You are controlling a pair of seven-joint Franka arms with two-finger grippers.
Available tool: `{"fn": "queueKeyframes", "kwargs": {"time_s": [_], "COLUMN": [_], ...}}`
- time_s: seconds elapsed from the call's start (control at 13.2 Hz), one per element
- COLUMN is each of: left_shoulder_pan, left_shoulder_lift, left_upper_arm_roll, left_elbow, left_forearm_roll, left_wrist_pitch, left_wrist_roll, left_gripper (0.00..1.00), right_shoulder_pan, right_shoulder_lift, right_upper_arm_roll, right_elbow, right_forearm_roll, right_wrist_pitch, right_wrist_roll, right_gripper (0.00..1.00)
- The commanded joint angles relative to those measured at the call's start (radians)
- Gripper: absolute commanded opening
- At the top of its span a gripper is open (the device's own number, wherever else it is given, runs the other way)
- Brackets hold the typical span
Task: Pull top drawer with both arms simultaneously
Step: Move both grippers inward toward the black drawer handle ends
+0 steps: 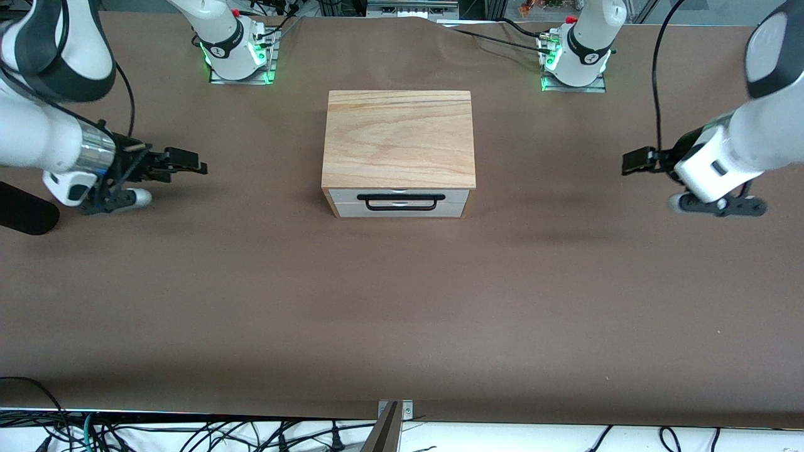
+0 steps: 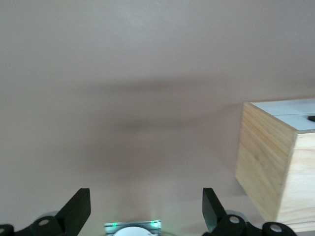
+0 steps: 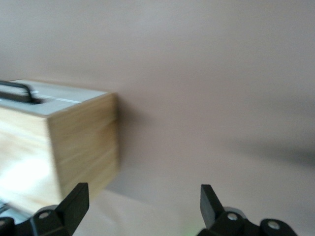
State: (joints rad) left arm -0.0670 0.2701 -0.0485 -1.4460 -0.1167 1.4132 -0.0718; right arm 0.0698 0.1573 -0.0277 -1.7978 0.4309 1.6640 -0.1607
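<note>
Black fingers (image 2: 81,209) of the left gripper (image 1: 637,160) stand spread wide w/ nothing between them, only bare brown bench (image 1: 402,301) showing in the gap; same for the right gripper (image 1: 185,161), fingers (image 3: 76,201) parted and empty. Both grippers hover over the bench, each well apart from the cabinet (image 1: 398,138), one toward each arm's end, pointing inward at it from either side. Judging by that, they're staged symmetrically so both can come round to the front and share the wide black handle (image 1: 401,202), one hand per end, spread ready to slip over the wire. Left arm (image 1: 747,144) comes from its base at the top of the front view, elbow swung out off-frame, forearm angled down, wrist roughly level; right arm (image 1: 44,141) mirrors it, silver wrist band showing, forearm near horizontal. Each wrist view catches a wooden side wall of the cabinet and a sliver of white front, so neither hand faces the handle square yet. Top drawer (image 1: 398,195) sits shut, its thin white panel flush w/ the lower white drawer front (image 1: 398,211), directly under the wooden top, facing the front camera at mid-bench. Handle untouched. Task looks unstarted: approach first, then grip, then a matched pull toward the front camera; uneven pull could prob. skew the drawer or drag the cabinet.
</note>
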Motion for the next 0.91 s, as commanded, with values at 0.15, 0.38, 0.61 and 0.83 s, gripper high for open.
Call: {"fn": "queueKeyframes", "kwargs": {"time_s": [0.15, 0.38, 0.61, 0.83], "left_shoulder_pan": [-0.034, -0.057, -0.076, -0.077], "left_shoulder_lift": [0.216, 0.308, 0.401, 0.46], "left_upper_arm_roll": [0.002, 0.002, 0.002, 0.004], "left_elbow": [0.084, 0.085, 0.084, 0.07], "left_forearm_roll": [-0.236, -0.421, -0.671, -0.872], "left_wrist_pitch": [0.087, 0.208, 0.297, 0.334], "left_wrist_roll": [0.015, 0.035, 0.286, 0.507], "left_gripper": [1.0, 1.0, 1.0, 1.0], "right_shoulder_pan": [-0.004, 0.007, 0.092, 0.166], "right_shoulder_lift": [0.141, 0.276, 0.376, 0.441], "right_upper_arm_roll": [-0.001, 0.0, 0.0, 0.0], "right_elbow": [0.005, 0.005, -0.008, -0.008], "right_forearm_roll": [0.262, 0.553, 0.76, 0.921], "right_wrist_pitch": [-0.01, 0.003, 0.075, 0.085], "right_wrist_roll": [-0.112, -0.28, -0.505, -0.577], "right_gripper": [1.0, 1.0, 1.0, 1.0]}}
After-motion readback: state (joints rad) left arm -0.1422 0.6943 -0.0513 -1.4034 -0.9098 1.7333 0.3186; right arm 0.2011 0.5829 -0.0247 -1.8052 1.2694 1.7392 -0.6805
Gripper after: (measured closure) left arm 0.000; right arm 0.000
